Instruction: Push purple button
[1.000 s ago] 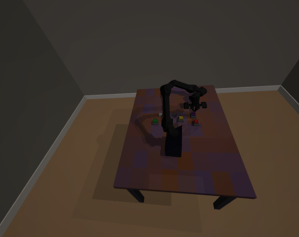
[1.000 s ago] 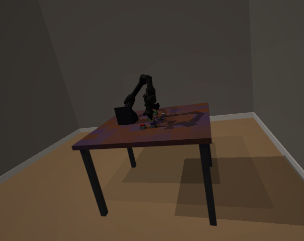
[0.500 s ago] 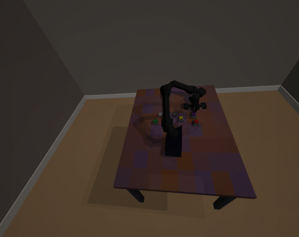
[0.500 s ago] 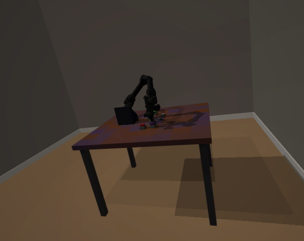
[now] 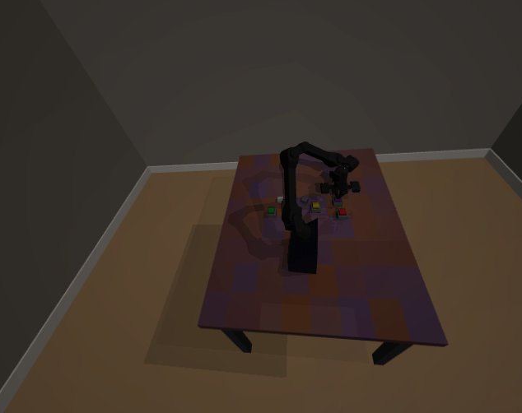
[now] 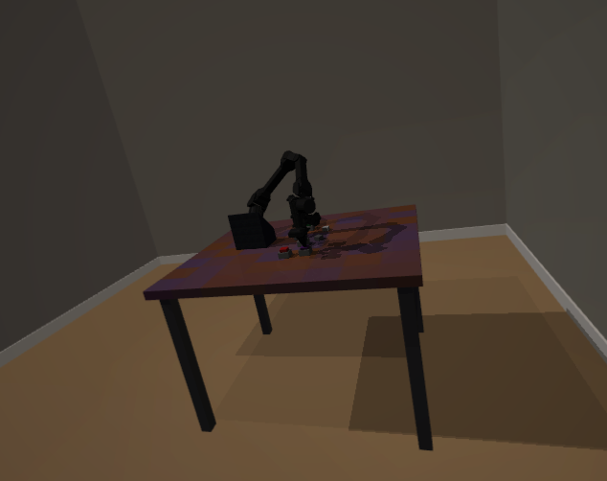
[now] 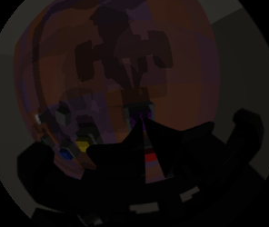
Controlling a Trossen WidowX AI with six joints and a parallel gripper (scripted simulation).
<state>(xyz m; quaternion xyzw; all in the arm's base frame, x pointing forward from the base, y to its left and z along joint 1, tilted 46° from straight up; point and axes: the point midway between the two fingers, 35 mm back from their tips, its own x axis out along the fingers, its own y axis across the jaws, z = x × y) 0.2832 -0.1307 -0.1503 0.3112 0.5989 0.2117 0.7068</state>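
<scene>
The purple button [image 5: 337, 201] [image 6: 304, 252] [image 7: 134, 120] sits in a grey housing on the table, on the side away from the arm's base. My gripper [image 5: 338, 196] [image 6: 304, 243] [image 7: 142, 121] is shut and empty, pointing down. Its fingertips are right at the purple cap and hide part of it in every view. Whether they touch the cap, and how far it is pressed, I cannot tell.
A red button [image 5: 342, 211] [image 6: 283, 249] [image 7: 150, 155] is close beside the purple one. A yellow button [image 5: 315, 205] [image 7: 83, 145], a blue button [image 7: 66, 154] and a green button [image 5: 271, 211] lie farther along. A grey block [image 5: 304, 199] [image 7: 63, 115] and a white block [image 5: 280, 199] [image 6: 325, 228] are near them.
</scene>
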